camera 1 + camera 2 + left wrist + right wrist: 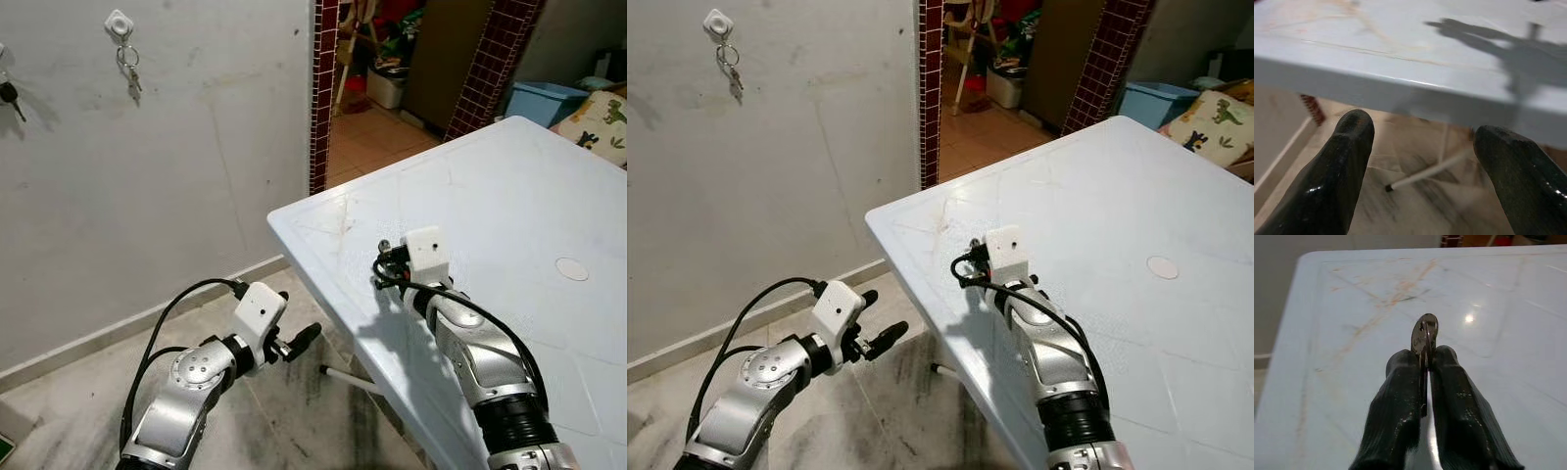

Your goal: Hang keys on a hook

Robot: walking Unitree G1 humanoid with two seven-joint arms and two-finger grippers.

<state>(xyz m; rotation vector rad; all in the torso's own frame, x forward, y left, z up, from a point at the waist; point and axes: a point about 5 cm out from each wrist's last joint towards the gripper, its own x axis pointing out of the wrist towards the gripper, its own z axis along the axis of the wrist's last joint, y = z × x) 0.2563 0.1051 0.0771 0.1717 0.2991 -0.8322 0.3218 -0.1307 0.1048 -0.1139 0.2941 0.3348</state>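
A white hook [119, 23] is fixed high on the grey wall, and a ring of keys [129, 70] hangs from it. Another dark key [10, 95] hangs at the far left edge. My right gripper [1424, 355] is shut on a small metal key [1424, 333], whose head sticks out past the fingertips. It hovers just over the near corner of the white table [509, 186]. My left gripper [294, 343] is open and empty, low beside the table's edge [1400, 83] above the floor.
A doorway with a dark red tiled frame [323, 88] opens to the right of the wall. A thin white rod [348, 377] lies on the marble floor under the table corner. At the far right are a blue bin [544, 98] and a dinosaur cushion [600, 122].
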